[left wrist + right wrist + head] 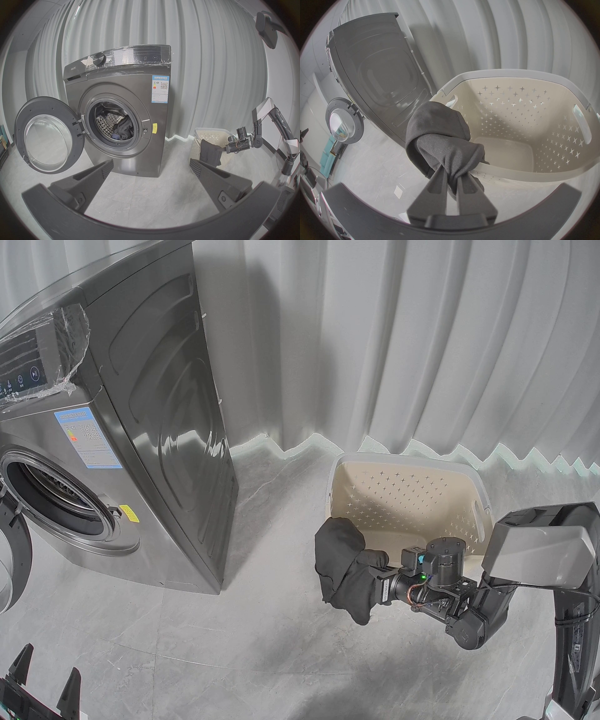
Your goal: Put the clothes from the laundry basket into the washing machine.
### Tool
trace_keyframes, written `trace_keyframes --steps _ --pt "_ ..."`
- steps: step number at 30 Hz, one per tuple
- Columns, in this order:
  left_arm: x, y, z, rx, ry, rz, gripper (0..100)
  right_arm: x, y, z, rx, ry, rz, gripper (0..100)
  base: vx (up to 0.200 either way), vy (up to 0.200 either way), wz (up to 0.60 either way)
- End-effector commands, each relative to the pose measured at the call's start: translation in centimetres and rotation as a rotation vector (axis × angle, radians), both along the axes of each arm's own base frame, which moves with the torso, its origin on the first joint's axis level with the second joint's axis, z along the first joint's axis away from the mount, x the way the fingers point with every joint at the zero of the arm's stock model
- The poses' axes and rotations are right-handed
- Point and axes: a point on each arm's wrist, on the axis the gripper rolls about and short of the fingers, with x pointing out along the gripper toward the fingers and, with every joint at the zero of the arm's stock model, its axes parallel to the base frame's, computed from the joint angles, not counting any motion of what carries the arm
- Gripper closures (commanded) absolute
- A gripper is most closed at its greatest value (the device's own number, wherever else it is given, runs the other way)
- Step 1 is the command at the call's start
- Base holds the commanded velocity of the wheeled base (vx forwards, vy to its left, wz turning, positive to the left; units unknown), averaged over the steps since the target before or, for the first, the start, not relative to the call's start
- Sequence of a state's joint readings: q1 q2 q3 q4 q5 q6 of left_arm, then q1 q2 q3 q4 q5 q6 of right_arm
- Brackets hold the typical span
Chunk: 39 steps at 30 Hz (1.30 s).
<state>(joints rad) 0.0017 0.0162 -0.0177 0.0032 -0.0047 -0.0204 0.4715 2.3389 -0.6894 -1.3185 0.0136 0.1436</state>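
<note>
Dark grey fabric, a soft bunched garment [342, 565], is clamped between the jaws of the right gripper [377, 585], which are closed on a fold of it. The bulk of the cloth hangs beyond and below the jaw tips.

The garment is held at the rim of the cream perforated plastic laundry basket [406, 459], on the side facing the grey steel front-loading washing machine [156, 427]. Whether it touches that rim cannot be told.

The step in hand is judged to be the grasp: the jaws have just closed on the item but not yet lifted it away. The machine stands well apart from the basket with its round door [47, 134] swung open. Dark clothing [124, 128] is noted in the drum.

The next move calls for a carry from the basket to the drum mouth, with the hanging cloth kept off the rim.

The left gripper [50, 660] is well apart from the basket, jaws apart and holding nothing.
</note>
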Motion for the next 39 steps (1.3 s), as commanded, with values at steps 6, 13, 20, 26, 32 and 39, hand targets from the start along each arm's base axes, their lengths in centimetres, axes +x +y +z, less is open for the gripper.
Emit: trace_keyframes --steps 6,13,20,26,32,39 --pt "0.0 0.0 -0.5 -0.003 0.0 0.0 0 -3.0 -1.3 2.3 0.012 -0.025 0.008 100 0.0 0.0 0.0" --pt "0.0 0.0 -0.5 -0.003 0.0 0.0 0 -5.2 -2.3 4.9 0.048 -0.092 0.014 100 0.0 0.0 0.0" --pt "0.0 0.0 -0.5 -0.001 0.001 0.0 0 -8.1 -2.7 8.9 0.118 -0.22 0.044 100 0.0 0.0 0.0" --pt "0.0 0.0 -0.5 -0.003 0.0 0.0 0 -10.6 -3.5 14.1 0.138 -0.363 0.071 100 0.0 0.0 0.0" --pt "0.0 0.0 -0.5 -0.006 0.0 0.0 0 -14.2 -5.3 19.5 0.139 -0.443 0.047 100 0.0 0.0 0.0" --pt "0.0 0.0 -0.5 -0.004 0.001 0.0 0 -17.7 -7.5 21.6 0.105 -0.4 -0.019 100 -0.114 0.0 0.0"
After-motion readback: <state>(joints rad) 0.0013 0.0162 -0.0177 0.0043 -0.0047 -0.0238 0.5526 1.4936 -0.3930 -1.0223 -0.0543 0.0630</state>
